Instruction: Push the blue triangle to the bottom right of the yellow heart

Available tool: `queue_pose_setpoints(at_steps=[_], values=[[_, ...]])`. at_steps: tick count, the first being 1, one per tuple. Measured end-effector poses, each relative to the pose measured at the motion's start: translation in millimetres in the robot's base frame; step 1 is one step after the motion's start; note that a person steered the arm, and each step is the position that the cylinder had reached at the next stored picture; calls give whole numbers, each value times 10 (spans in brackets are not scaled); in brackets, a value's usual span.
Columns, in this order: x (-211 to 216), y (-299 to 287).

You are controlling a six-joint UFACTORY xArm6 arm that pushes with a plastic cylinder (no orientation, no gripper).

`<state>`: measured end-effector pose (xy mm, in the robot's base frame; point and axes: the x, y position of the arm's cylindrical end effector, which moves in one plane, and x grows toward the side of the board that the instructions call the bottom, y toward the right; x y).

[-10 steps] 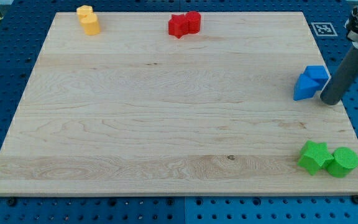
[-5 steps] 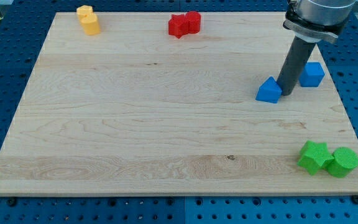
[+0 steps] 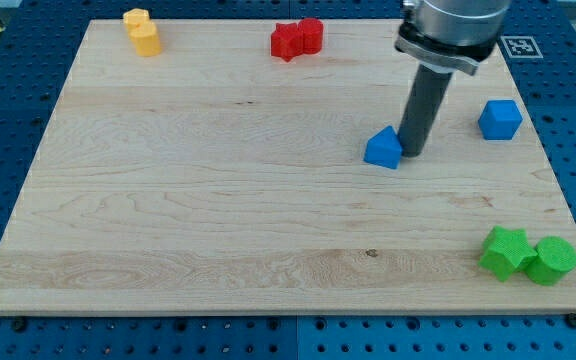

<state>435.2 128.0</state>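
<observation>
My tip (image 3: 409, 152) touches the blue triangle's (image 3: 382, 149) right side; no readable writing

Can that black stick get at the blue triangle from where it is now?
Probably yes: my tip is already against the blue triangle on the view's right side, with nothing between them.

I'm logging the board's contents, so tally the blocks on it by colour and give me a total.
Yellow: 2, touching, at the view's top left
Red: 2, touching, at the view's top
Blue: 2, the blue triangle against my tip, and the blue cube
Green: 2, touching, at the view's bottom right
Total: 8
</observation>
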Motion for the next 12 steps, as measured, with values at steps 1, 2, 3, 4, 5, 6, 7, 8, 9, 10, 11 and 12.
queue_pose_setpoints(at_steps=[1, 2, 3, 4, 5, 6, 7, 8, 9, 10, 11, 12], values=[[14, -16], [82, -28], [82, -348], [112, -499], [179, -542], [53, -784], [-14, -884], [4, -984], [222, -994], [232, -1216], [101, -1541], [-56, -1633]])
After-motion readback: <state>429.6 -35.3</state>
